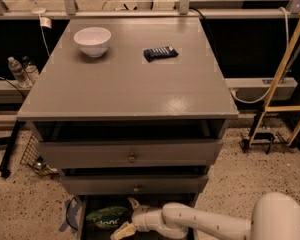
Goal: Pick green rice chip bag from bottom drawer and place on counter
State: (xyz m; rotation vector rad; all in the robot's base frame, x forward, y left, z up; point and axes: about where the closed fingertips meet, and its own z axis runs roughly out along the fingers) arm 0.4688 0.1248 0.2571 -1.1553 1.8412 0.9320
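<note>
Claw: my claw (123,218) is low in the bottom drawer, at the near edge of the view. Its 2 fingers are spread apart, 1 tipped up toward the drawer above and 1 lower and nearer. It is clamped on nothing.
Arm: my white arm (205,223) comes in from the right, close above the speckled floor.
Green rice chip bag: the green rice chip bag (104,217) lies flat in the bottom drawer, just left of my claw. Its right end is at my fingers, but I cannot tell whether they touch it.
Bottom drawer: the bottom drawer (82,219) stands pulled out and dark inside, so opening it is no step of mine.
Done so far: as I judge it, only the reach. I am lined up at the bag, with no grip and no lift.
Knobbed drawers: the 2 above, the middle drawer (135,186) and the top drawer (131,154), overhang my claw, so I expect the bag must come out toward me before it goes up.
Surface: the grey surface (130,91) is well above the bag, and its near half is bare.
White bowl: the white bowl (92,40) sits far left on the surface.
Dark blue bar: the dark blue bar (160,53) lies far centre, apart from the bowl.
Left: closing on the bag, drawing it out, raising it and setting it on the surface, which is nearly the whole task.
</note>
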